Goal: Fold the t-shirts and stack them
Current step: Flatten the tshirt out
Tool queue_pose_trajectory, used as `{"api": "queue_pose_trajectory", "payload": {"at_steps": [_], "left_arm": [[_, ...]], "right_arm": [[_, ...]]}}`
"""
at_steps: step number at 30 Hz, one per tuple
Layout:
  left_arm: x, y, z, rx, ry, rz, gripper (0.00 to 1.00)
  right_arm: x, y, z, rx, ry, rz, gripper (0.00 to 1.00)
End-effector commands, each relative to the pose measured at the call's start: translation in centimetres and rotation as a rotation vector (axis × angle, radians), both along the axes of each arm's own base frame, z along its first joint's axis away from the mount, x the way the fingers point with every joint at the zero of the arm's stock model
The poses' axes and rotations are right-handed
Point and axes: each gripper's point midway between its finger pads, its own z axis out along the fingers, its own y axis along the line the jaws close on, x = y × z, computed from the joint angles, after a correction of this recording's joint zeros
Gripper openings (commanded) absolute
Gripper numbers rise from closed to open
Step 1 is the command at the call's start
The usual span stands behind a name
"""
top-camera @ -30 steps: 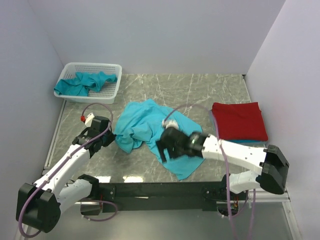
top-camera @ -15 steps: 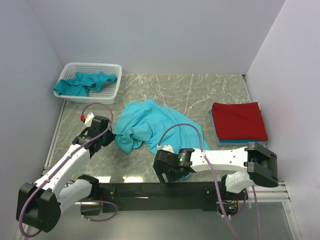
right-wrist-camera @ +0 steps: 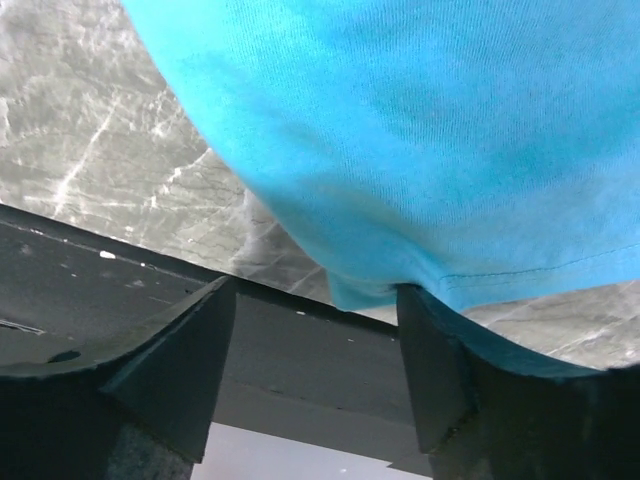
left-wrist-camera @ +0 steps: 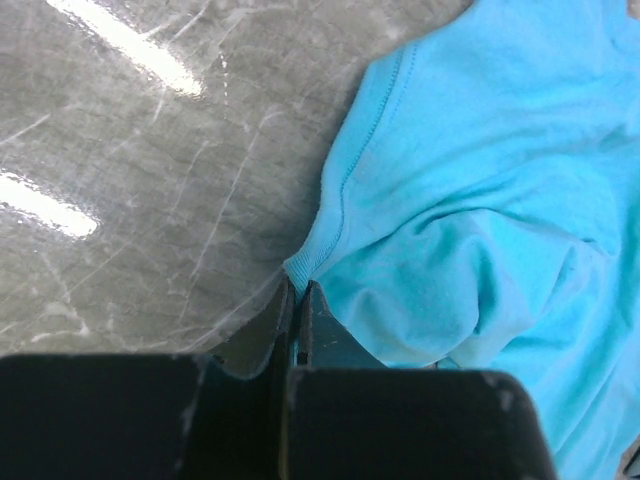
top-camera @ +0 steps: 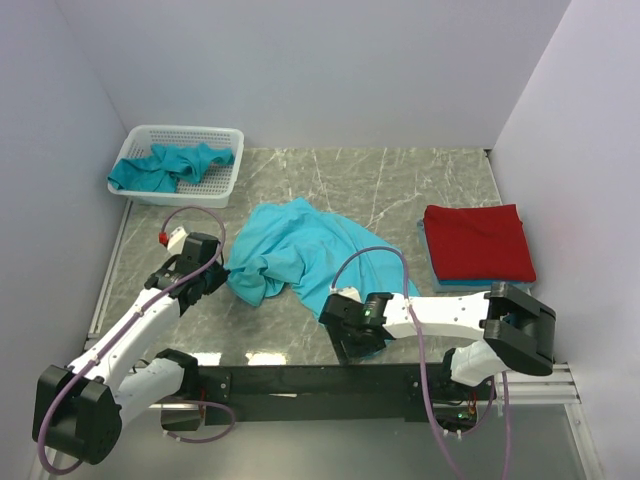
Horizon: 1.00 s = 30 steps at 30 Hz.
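A crumpled teal cloth t-shirt [top-camera: 300, 245] is being shown in a loose heap on the middle of the grey marble-patterned table top [top-camera: 400, 180]. Its left-hand edge is being pinched by the left black two-finger gripper [left-wrist-camera: 297, 298]: the jaws are being pressed together on a small fold of the stitched hem, just above the table surface. The near corner of the same shirt is being met by the right black two-finger gripper [right-wrist-camera: 315, 300] at the near edge of the table. Its jaws are being held apart, the hemmed corner is hanging into the gap between them, and the cloth is not being clamped.

At the right side of the table a red cloth t-shirt [top-camera: 477, 242], folded into a flat rectangle, is being carried on top of a blue folded t-shirt [top-camera: 460, 285], of which only a thin strip along the near and left edges is being left in sight. In the far left corner more teal t-shirts [top-camera: 170, 165] are being held, bunched up, inside a white plastic mesh basket [top-camera: 190, 131], well apart from both grippers
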Motion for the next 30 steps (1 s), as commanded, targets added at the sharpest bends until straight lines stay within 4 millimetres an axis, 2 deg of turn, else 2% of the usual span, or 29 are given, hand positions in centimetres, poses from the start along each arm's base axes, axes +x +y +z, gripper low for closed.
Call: {"api": "queue_pose_trajectory", "payload": {"at_steps": [1, 6, 8, 9, 10, 11, 13, 16, 20, 21, 23, 24, 25, 27, 28, 29, 30], "left_arm": [[0.8, 0.4, 1.3, 0.006, -0.032, 0.039, 0.01], [0.7, 0.7, 1.2, 0.017, -0.026, 0.051, 0.01], [0.7, 0.7, 1.2, 0.015, -0.027, 0.052, 0.01], [0.8, 0.7, 1.3, 0.014, -0.029, 0.052, 0.01], [0.9, 0.6, 1.4, 0.011, -0.032, 0.054, 0.01], [0.9, 0.6, 1.4, 0.012, -0.032, 0.053, 0.01], [1.2, 0.6, 1.9, 0.011, -0.041, 0.057, 0.01], [1.8, 0.5, 2.8, 0.012, -0.063, 0.057, 0.01], [3.2, 0.0, 4.8, -0.005, -0.113, 0.051, 0.01], [4.0, -0.2, 6.1, -0.014, -0.147, 0.048, 0.01], [5.1, -0.5, 7.5, -0.023, -0.188, 0.046, 0.01], [5.9, -0.7, 8.2, -0.03, -0.211, 0.047, 0.01], [6.7, -1.0, 9.7, -0.039, -0.248, 0.044, 0.01], [8.0, -1.1, 10.5, -0.033, -0.265, 0.048, 0.01], [9.0, -0.8, 12.3, -0.035, -0.3, 0.068, 0.01], [9.6, -0.7, 13.1, -0.031, -0.311, 0.073, 0.01], [10.8, -0.7, 14.8, -0.034, -0.337, 0.083, 0.01]], "right_arm": [[-0.4, 0.2, -0.8, 0.023, 0.023, 0.018, 0.69], [-0.2, -1.5, -1.4, -0.049, 0.01, 0.0, 0.58], [0.2, -2.1, -1.4, -0.074, 0.001, -0.023, 0.5], [0.7, -2.0, -1.0, -0.068, -0.021, -0.037, 0.43], [1.2, -2.1, -0.8, -0.063, -0.028, -0.05, 0.29], [1.5, -2.0, -0.4, -0.056, -0.037, -0.056, 0.23], [2.7, -1.4, 1.2, -0.014, -0.092, -0.069, 0.1], [4.7, -1.2, 3.7, 0.048, -0.156, -0.102, 0.0], [8.2, -1.7, 7.3, 0.151, -0.237, -0.148, 0.0], [9.9, -2.1, 9.1, 0.196, -0.278, -0.194, 0.0], [12.1, -2.5, 11.3, 0.237, -0.353, -0.204, 0.0], [13.4, -2.5, 13.4, 0.276, -0.405, -0.218, 0.0], [15.0, -3.4, 14.4, 0.285, -0.446, -0.264, 0.0], [17.4, -3.7, 17.3, 0.325, -0.534, -0.27, 0.0], [18.8, -4.8, 18.0, 0.322, -0.566, -0.312, 0.0], [19.8, -5.2, 18.9, 0.324, -0.6, -0.306, 0.0], [21.0, -5.8, 20.3, 0.33, -0.637, -0.328, 0.0]]}}
